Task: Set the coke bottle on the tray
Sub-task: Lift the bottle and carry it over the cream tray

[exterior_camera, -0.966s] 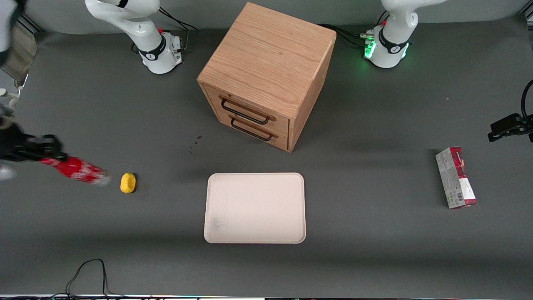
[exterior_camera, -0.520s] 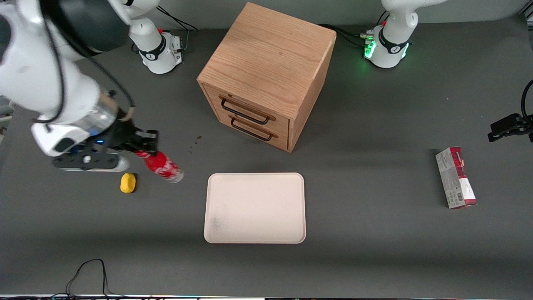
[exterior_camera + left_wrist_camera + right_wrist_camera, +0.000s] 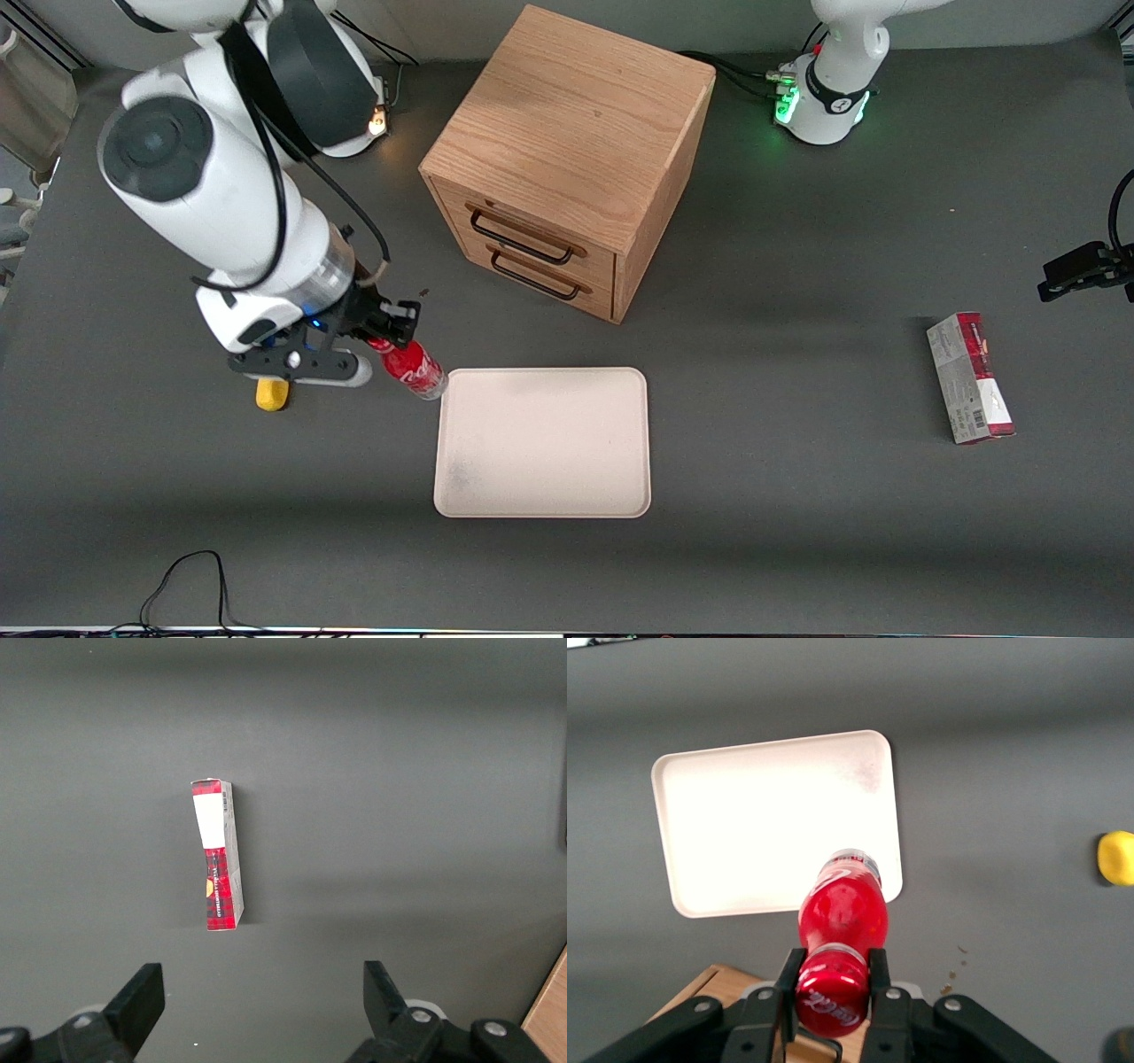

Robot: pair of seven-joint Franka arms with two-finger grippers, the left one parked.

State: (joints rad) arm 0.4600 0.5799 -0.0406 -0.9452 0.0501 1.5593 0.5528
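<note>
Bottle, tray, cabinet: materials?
Bottle, held by the tool by its cap beside the tray: likely glossy plastic, highlights, clear base. Tray: probably matte plastic, cream, scuffed. Cabinet: wood look, visible grain; dark handles, maybe metal.

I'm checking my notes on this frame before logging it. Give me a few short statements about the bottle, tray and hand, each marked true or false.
1. The hand is shut on the coke bottle. True.
2. The bottle stands upright on the tray. False: it is held tilted in the air by the tray's edge.
3. The tray holds nothing. True.
4. The yellow object lies on the tray. False: it lies on the table, by the hand.
</note>
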